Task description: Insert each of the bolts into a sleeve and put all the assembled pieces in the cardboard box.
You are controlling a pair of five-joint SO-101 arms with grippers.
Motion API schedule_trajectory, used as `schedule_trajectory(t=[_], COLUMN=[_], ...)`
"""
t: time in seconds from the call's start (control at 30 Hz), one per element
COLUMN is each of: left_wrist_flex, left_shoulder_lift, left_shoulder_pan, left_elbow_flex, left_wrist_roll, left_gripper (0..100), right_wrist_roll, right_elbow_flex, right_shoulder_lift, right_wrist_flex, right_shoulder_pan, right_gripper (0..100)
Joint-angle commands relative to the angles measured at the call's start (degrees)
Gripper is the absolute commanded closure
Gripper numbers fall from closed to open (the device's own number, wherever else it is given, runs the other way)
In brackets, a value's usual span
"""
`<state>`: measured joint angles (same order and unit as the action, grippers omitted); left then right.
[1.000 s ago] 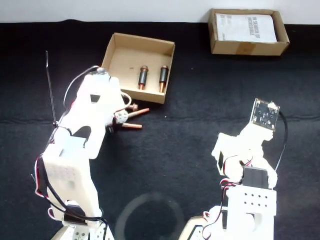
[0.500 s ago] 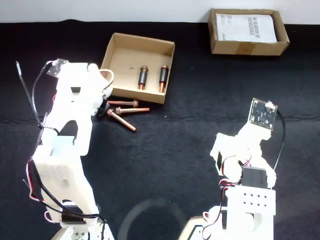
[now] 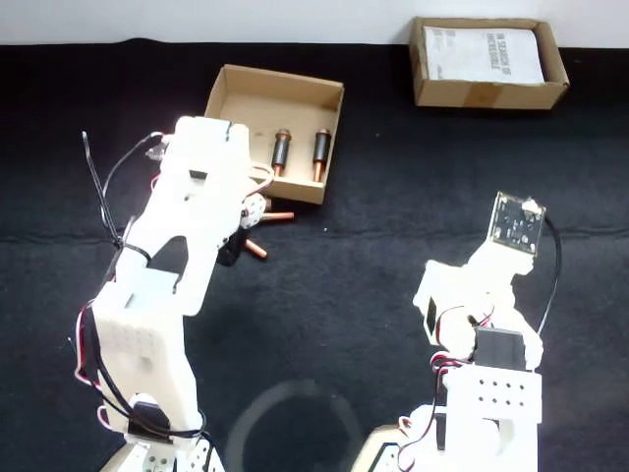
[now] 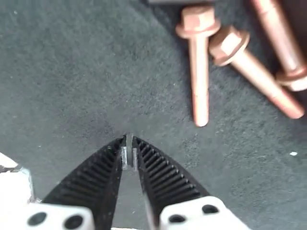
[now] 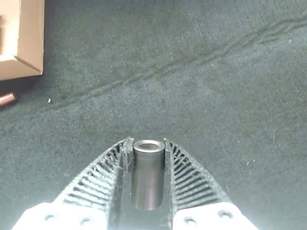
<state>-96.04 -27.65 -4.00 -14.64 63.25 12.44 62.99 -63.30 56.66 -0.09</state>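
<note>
Black cloth-covered table (image 3: pixel 373 246) under everything. From 7 o'clock on it, left arm (image 3: pixel 167 285) stretched toward 11 o'clock, wrist above the loose bolts. At 5 o'clock, right arm (image 3: pixel 486 334) folded up on itself, with its wrist camera board tipped toward 3 o'clock.

At 11 o'clock, open cardboard box (image 3: pixel 280 77) with two assembled pieces (image 3: pixel 281 151) lying side by side in its right half, not touching. At 1 o'clock, a second box (image 3: pixel 488 93) holding a printed sheet (image 3: pixel 482 54).

Just off the near wall of the cardboard box, toward 10 o'clock from the table's middle, copper bolts (image 3: pixel 275 216) flat on the cloth, partly hidden by the left arm. In the left wrist view, three of them: two with hex heads touching, the third close against the second's shank.

Left gripper (image 4: pixel 127 152) pinched together, tips meeting, nothing between them, near one bolt's threaded end but apart from it.

Right gripper (image 5: pixel 147 143) clamped on a grey metal sleeve (image 5: pixel 147 177), lengthwise between the ribbed fingers, open bore at the tip end, above bare cloth well apart from the bolts.
</note>
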Motion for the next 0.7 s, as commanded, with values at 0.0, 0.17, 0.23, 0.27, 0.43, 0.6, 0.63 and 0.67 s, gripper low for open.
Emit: schedule_trajectory(t=[0.0,0.17,0.23,0.27,0.43,0.6,0.63,0.67], left_wrist_flex=[2.3,3.3,3.3,3.3,4.3,6.9,7.7,7.9], left_shoulder_lift=[0.4,0.4,0.4,0.4,-0.5,-6.3,-7.8,-9.0], left_shoulder_pan=[-0.5,-0.4,-0.7,-0.7,-0.5,0.7,1.1,1.7], left_elbow_flex=[-1.9,-1.9,-1.7,-1.6,-0.2,-0.6,-0.7,-1.2], left_wrist_roll=[0.4,0.1,-0.4,-0.7,-0.8,-0.8,-0.8,-0.8], left_gripper=[99,91,83,79,71,71,71,71], right_wrist_roll=[-0.4,-0.4,-0.4,-0.4,-0.4,-0.4,-0.4,-0.4], right_elbow_flex=[-0.2,-0.4,-0.4,-0.4,-0.4,-0.4,-0.4,-0.4], right_shoulder_lift=[-0.3,-0.3,-0.3,-0.3,-0.3,-0.3,-0.3,-0.3], right_wrist_flex=[-0.6,-0.6,-0.7,-0.7,-0.7,-0.7,-0.7,-0.7], right_shoulder_pan=[-0.5,-0.5,-0.5,-0.5,-0.5,-0.5,-0.5,-0.5], right_gripper=[99.2,99.2,99.2,99.2,99.2,99.2,99.2,99.2])
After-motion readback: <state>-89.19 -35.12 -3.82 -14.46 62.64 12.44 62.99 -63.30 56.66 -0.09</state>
